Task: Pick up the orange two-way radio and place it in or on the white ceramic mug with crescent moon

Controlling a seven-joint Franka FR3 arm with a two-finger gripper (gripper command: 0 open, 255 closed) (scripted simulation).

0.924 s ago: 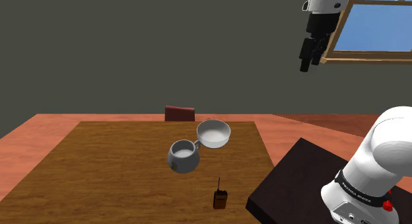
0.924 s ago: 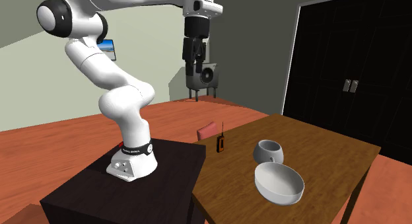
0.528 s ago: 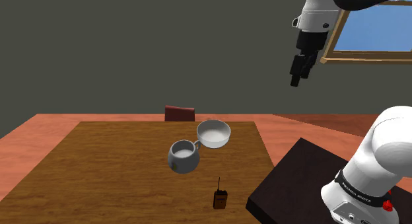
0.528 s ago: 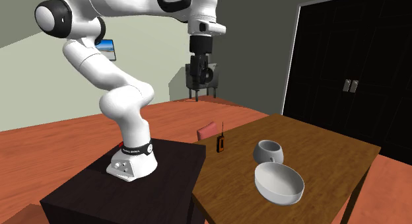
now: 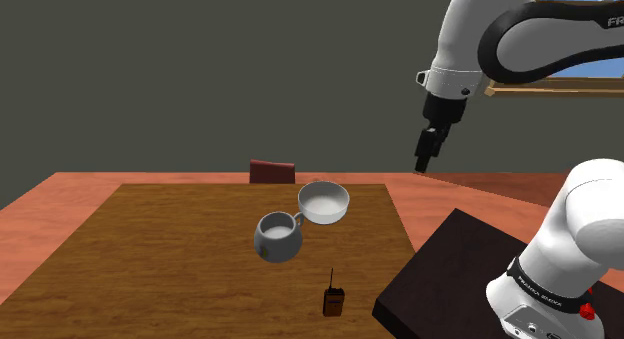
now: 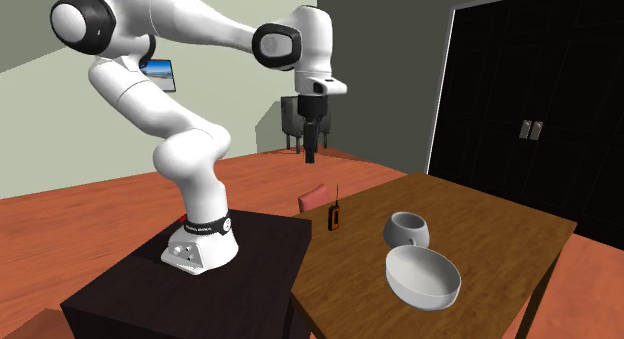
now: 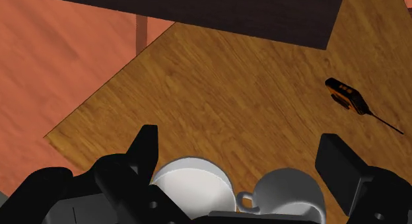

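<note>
Orange two-way radio (image 5: 334, 301) stands upright on the surface (image 5: 170, 247), near the edge closest to the stand (image 5: 440, 277) and well apart from the gripper (image 5: 423, 166). The fingers are spread and grasp nothing; the gripper hangs high above the surface. The white mug (image 5: 277, 237) sits just beside a white bowl (image 5: 324, 202). No step is complete: approach, grasp, transfer and release are all outstanding.
</note>
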